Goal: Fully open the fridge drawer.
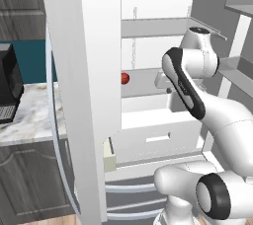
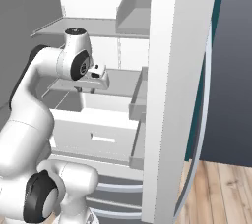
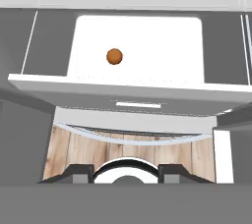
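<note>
The fridge [image 1: 94, 46] stands with its doors swung wide, and the white fridge drawer [image 1: 158, 137] sits low in the compartment, under the grey shelves [image 2: 88, 27], already drawn some way out: its open top shows from above, with a small orange-brown ball [image 3: 114, 56] lying on its floor. To finish the pull well, my judgement is that the hand should drop in front of the flat drawer face, line up square with the handle slot [image 3: 138, 104] at its centre, hook the tips in there and draw straight back along the runners, keeping the pull level so the box does not rack sideways or bind; the base may need to give room, since the arm is already folded close. The pincer [image 2: 98, 73] hangs above the drawer, looking down into it, apart from it and touching nothing; the drawer front and its slot lie below and ahead of the hand. In the hand view the two dark fingertips [image 3: 78, 173] stand well apart at the bottom, so the pincer is wide and holds nothing.
</note>
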